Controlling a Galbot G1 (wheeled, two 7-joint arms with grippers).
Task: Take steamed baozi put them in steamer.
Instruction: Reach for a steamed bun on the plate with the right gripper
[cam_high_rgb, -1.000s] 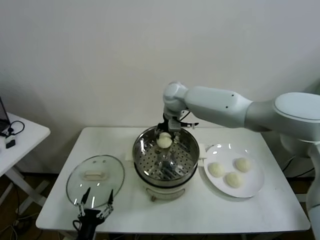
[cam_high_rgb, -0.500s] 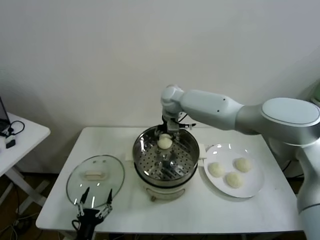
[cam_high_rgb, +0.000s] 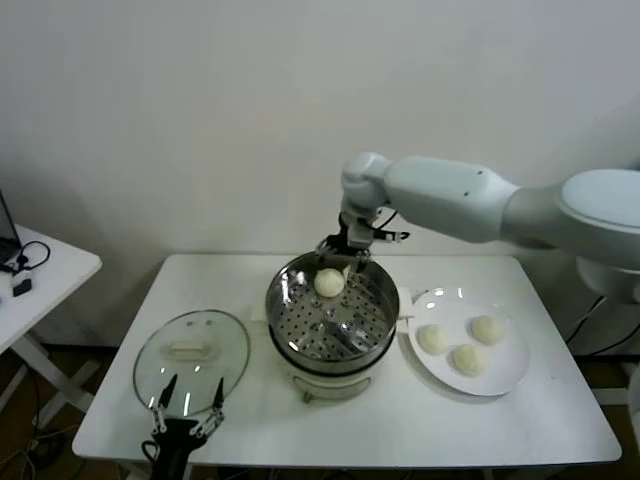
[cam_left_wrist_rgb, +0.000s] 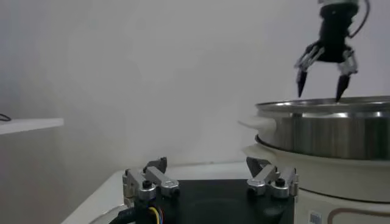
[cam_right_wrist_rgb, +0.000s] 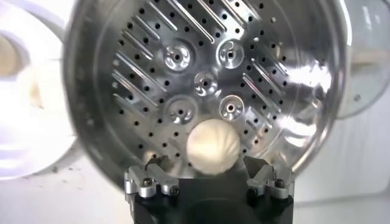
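Fingers of my right gripper (cam_high_rgb: 347, 247) are spread wide with nothing between them, hovering just above the far rim of the steamer (cam_high_rgb: 331, 362), a little above centre of the head view. A second ago those fingers were down inside the pot, closed around a bun; now they have let go and lifted clear. From the left wrist view I can see the same right gripper (cam_left_wrist_rgb: 323, 78) at upper right, prongs splayed and hanging above the steel rim, touching nothing.

The released baozi (cam_high_rgb: 329, 282) sits alone on the perforated tray, toward the far side of the pot; the right wrist view shows it (cam_right_wrist_rgb: 213, 146) resting on the holes, directly below the camera. So I judge one bun delivered.

Three more baozi (cam_high_rgb: 460, 345) wait on the white plate (cam_high_rgb: 514, 376) at the right of the frame, just beside the steamer. I expect my next move is to swing the right arm over there for another.

My left gripper (cam_high_rgb: 186, 418) stays parked at lower left, fingers apart and holding nothing, at the near edge of the glass lid (cam_high_rgb: 190, 358) lying on the table (cam_high_rgb: 400, 430).
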